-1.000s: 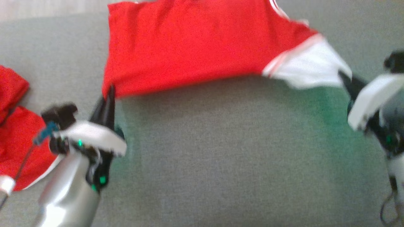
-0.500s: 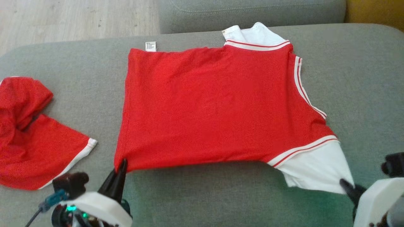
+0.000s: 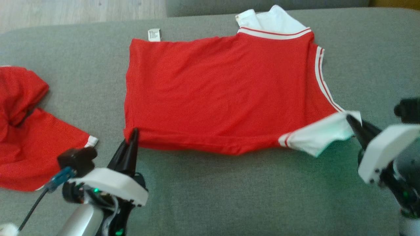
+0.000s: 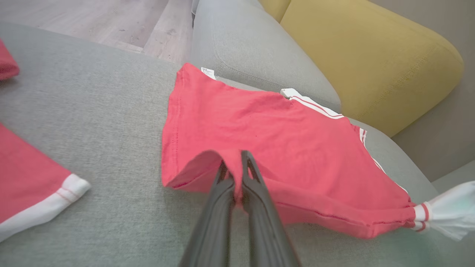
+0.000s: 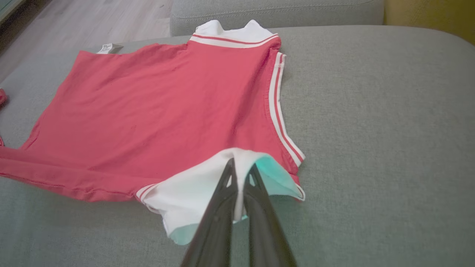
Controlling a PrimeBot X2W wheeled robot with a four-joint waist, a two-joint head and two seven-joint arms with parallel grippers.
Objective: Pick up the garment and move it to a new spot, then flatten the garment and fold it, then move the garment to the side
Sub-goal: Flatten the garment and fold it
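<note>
Grey sofa cushion (image 3: pixel 229 196) carries the red garment (image 3: pixel 223 98), spread mostly flat in the head view. In the left wrist view, the left gripper (image 4: pixel 233 165) pinches its lifted near corner. In the right wrist view, the right gripper (image 5: pixel 240 168) pinches its white sleeve (image 5: pixel 193 193).

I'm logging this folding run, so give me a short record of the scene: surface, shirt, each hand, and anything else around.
surface: grey sofa cushion
shirt: red with white striped trim, spread mostly flat, near edge lifted a little
left hand: shut on the shirt's near hem corner
right hand: shut on the white sleeve
other cloth: second red garment, lying apart at the robot's left
background: yellow cushion, wooden floor
</note>
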